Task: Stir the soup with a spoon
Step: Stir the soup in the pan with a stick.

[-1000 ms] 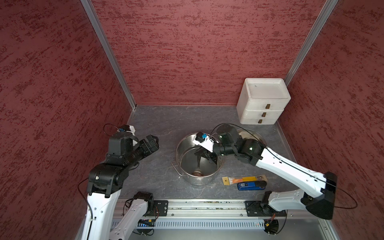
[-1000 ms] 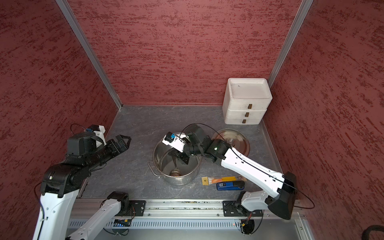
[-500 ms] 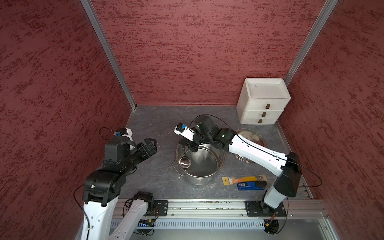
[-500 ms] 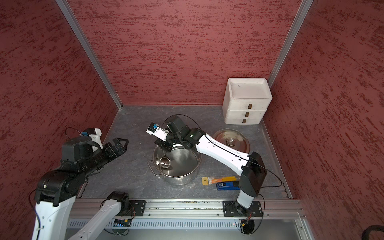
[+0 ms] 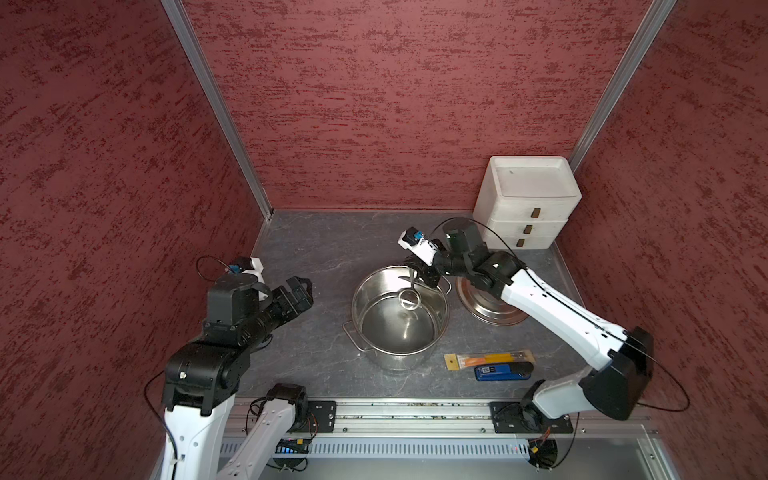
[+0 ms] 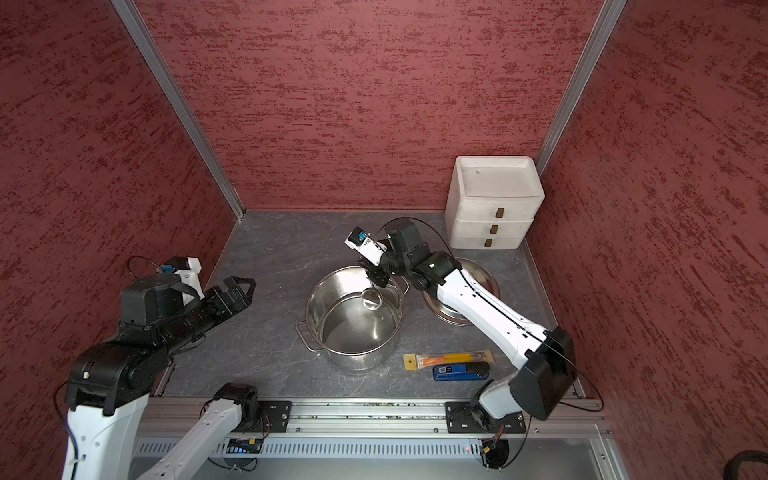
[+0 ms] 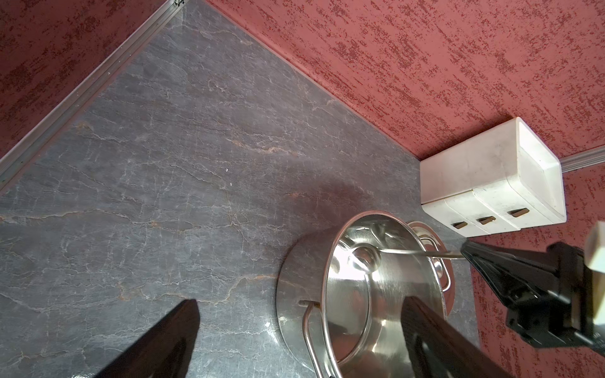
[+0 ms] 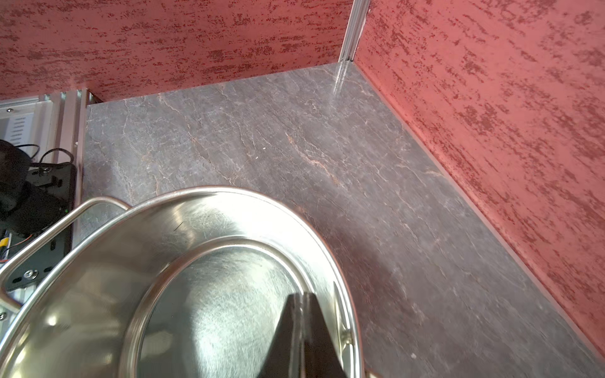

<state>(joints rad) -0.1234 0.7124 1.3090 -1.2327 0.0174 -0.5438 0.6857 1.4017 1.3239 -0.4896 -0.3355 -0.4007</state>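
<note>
A steel pot (image 5: 395,363) stands mid-table in both top views. No soup shows in it, only shiny metal. The spoon's round bowl (image 5: 409,300) (image 6: 371,299) hangs inside the pot near its far wall. My right gripper (image 5: 419,274) is over the far right rim, shut on the spoon's thin handle (image 7: 419,252). In the right wrist view the shut fingertips (image 8: 301,296) point down into the pot (image 8: 196,222). My left gripper (image 5: 301,286) (image 6: 241,286) hovers open and empty to the pot's left. In the left wrist view it (image 7: 301,302) faces the pot's side (image 7: 294,288).
The pot's lid (image 5: 494,307) lies to the right of the pot, partly under my right arm. A white drawer unit (image 5: 525,203) stands in the back right corner. An orange-and-yellow packaged tool (image 5: 486,359) and a blue-and-black gadget (image 5: 503,371) lie front right.
My right gripper has carried the spoon around inside the pot: from the near middle, over to the left side, and now to the far right rim. The left arm has shifted only slightly.
</note>
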